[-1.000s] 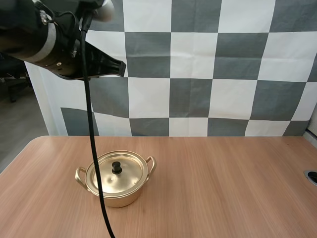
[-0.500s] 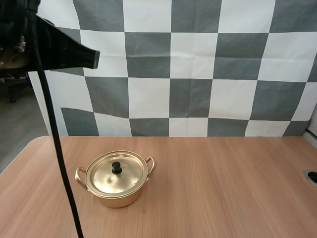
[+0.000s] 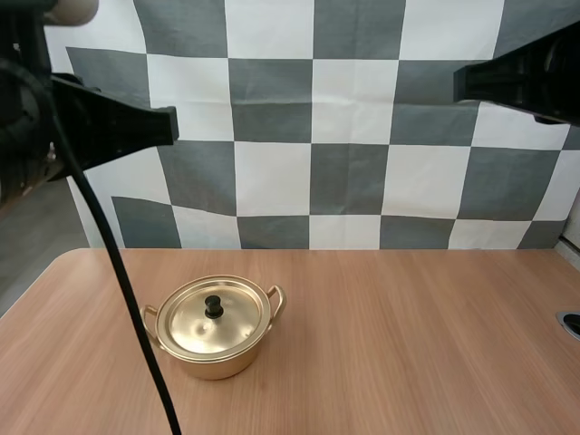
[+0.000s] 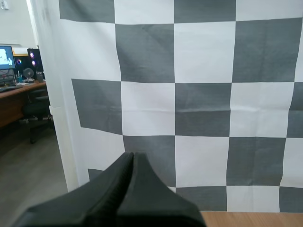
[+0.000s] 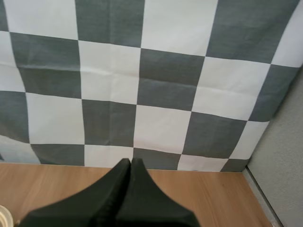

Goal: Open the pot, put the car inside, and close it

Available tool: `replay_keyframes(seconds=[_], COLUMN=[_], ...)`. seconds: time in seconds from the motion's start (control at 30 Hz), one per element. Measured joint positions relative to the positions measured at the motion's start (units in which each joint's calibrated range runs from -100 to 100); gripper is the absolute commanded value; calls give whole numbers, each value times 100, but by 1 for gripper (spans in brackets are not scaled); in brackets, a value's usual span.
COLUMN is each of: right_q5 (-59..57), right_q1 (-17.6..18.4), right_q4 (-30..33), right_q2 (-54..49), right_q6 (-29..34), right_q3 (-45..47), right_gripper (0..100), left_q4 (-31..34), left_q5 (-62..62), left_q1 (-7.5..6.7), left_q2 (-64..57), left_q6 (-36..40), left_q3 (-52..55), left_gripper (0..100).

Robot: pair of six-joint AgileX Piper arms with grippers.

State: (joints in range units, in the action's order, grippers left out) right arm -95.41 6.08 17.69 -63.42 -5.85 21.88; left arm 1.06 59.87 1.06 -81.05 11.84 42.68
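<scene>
A gold pot (image 3: 217, 349) with two side handles stands on the wooden table, left of centre. Its gold lid (image 3: 195, 326) is seated on it, with a black knob (image 3: 213, 305) on top. High above the table at the left, my left gripper (image 3: 172, 125) is shut on nothing and points right. My right gripper (image 3: 458, 83) hangs high at the right, pointing left, also shut on nothing. In the left wrist view the left gripper (image 4: 132, 155) is one dark wedge. The right gripper (image 5: 130, 161) looks the same in the right wrist view, above the table's far right corner.
The wooden table (image 3: 408, 344) stretches wide to the right of the pot. A small dark round fitting (image 3: 571, 323) sits at the table's right edge. The table's rounded left corner (image 3: 63, 258) lies behind the pot.
My left gripper has drawn back to the left, away from above the pot. My right gripper has come into the high view at the upper right. The pot has not moved.
</scene>
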Motion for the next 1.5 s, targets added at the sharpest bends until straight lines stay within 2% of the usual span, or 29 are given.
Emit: replay_keyframes(seconds=[0.2, 0.3, 0.47, 0.8, 1.0, 1.1, 1.23, 1.5], right_q5=[1535, 2258, 3300, 4942, 5451, 5582, 6123, 8070], right_q1=[0, 0, 0, 0, -17, -103, -324, -590], right_q4=[994, 1202, 1140, 1123, 1109, 1099, 1099, 1099], right_q2=[-203, -191, -191, -191, -216, -313, -659, -1685], right_q6=[873, 1283, 1609, 1629, 1629, 1629, 1629, 1629], right_q3=[1179, 1813, 2823, 4754, 5484, 5744, 6059, 7076], right_gripper=[0, 0, 0, 0, 0, 0, 0, 0], left_q4=[-106, -106, -106, -106, -106, 63, 93, 105], left_q5=[-1545, -2381, -3276, -4456, -5187, -5240, -4659, -3320], left_q1=[-7, -7, -7, -7, -7, -7, -7, -7], left_q2=[-866, -1232, -1637, -1895, -1895, -1895, -1895, -1895], left_q6=[0, 0, 0, 177, 190, 190, 190, 190], left_q3=[1219, 1806, 2818, 4796, 5697, 5732, 5732, 5732], left_gripper=[0, 0, 0, 0, 0, 0, 0, 0])
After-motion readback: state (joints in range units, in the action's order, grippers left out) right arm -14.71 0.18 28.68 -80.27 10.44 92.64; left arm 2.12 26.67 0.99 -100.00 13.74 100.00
